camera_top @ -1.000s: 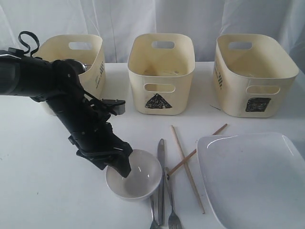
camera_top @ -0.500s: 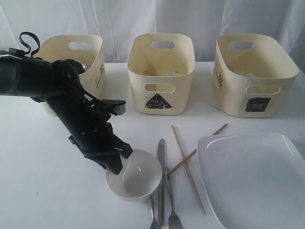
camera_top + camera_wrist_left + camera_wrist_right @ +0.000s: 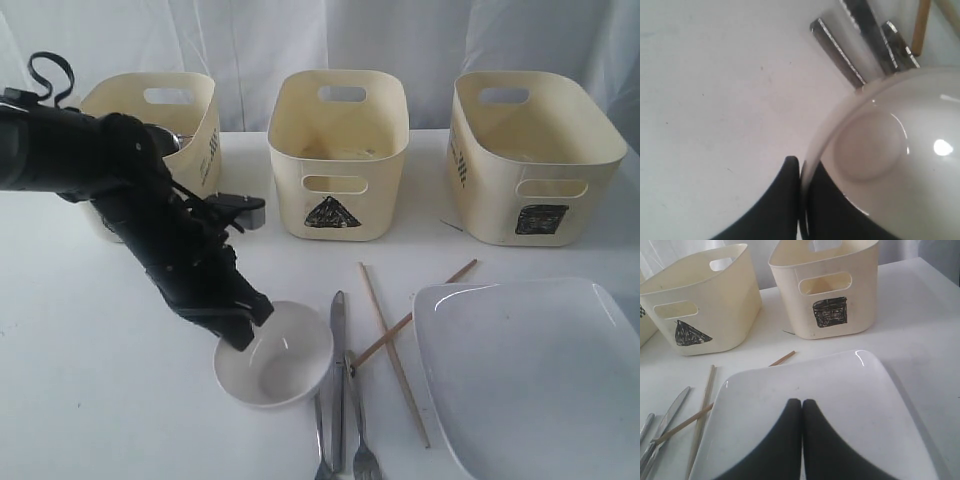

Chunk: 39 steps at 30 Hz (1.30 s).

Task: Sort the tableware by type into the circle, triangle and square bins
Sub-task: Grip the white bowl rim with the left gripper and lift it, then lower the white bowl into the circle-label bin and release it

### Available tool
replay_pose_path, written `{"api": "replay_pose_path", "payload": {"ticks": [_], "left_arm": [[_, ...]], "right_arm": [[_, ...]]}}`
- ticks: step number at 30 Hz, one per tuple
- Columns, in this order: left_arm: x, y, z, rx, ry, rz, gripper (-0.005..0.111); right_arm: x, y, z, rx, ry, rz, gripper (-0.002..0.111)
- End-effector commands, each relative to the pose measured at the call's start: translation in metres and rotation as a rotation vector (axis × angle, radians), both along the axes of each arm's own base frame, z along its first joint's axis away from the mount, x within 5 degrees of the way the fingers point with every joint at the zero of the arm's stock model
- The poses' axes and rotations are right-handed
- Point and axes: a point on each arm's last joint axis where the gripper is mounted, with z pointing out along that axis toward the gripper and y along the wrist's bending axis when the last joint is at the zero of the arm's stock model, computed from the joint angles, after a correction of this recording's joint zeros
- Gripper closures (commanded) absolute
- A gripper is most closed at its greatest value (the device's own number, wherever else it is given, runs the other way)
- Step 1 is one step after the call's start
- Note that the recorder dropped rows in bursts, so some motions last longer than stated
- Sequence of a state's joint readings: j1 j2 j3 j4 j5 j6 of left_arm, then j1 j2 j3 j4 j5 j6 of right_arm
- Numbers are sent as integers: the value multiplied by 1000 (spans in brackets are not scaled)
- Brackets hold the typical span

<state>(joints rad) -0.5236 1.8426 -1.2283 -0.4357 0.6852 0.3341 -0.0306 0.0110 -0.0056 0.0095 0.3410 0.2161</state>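
Note:
My left gripper [image 3: 243,335] is shut on the far-left rim of the small white bowl [image 3: 285,355], one finger inside and one outside, and the bowl hangs tilted just off the table. In the left wrist view the rim runs between the fingertips [image 3: 790,172] and the bowl [image 3: 880,150] fills the lower right of the frame. Steel cutlery [image 3: 338,390] and crossed wooden chopsticks [image 3: 395,340] lie right of the bowl. The large white squarish plate [image 3: 530,370] rests at the front right. My right gripper [image 3: 802,402] is shut and empty above the plate [image 3: 840,385]; the exterior view does not show it.
Three cream bins stand along the back: a left bin [image 3: 150,120] with something steel inside, the triangle bin [image 3: 338,150] and the square bin [image 3: 535,160]. The left arm stretches from the left edge across the front of the left bin.
The left gripper has raised the white bowl's rim and drawn it slightly left, so the bowl now tilts off the table. Cutlery, chopsticks and plate have stayed put.

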Motion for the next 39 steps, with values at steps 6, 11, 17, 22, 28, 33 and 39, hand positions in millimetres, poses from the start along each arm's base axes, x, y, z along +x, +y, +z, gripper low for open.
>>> {"api": "replay_pose_path", "payload": {"ticks": [6,11,17,22,28,33,39], "left_arm": [[-6,24,95,51,-337,-15,107],[-3,46,136,174,-546,60,107],[16,73,168,181,-732,203,107],[35,93,189,147,-835,302,107],[64,122,203,123,-917,448,107],[102,132,188,133,-947,484,107],[144,132,169,124,-983,499,107]], "right_arm": [[0,0,-1,3,-2,-1,108],[0,0,-1,3,-2,-1,108],[0,0,-1,3,-2,-1,108],[0,0,-1,3,-2,-1,108],[0,0,-1,3,-2,-1,108],[0,0,-1,3,-2,-1,108],[0,0,-1,3,-2,-1,108]]}}
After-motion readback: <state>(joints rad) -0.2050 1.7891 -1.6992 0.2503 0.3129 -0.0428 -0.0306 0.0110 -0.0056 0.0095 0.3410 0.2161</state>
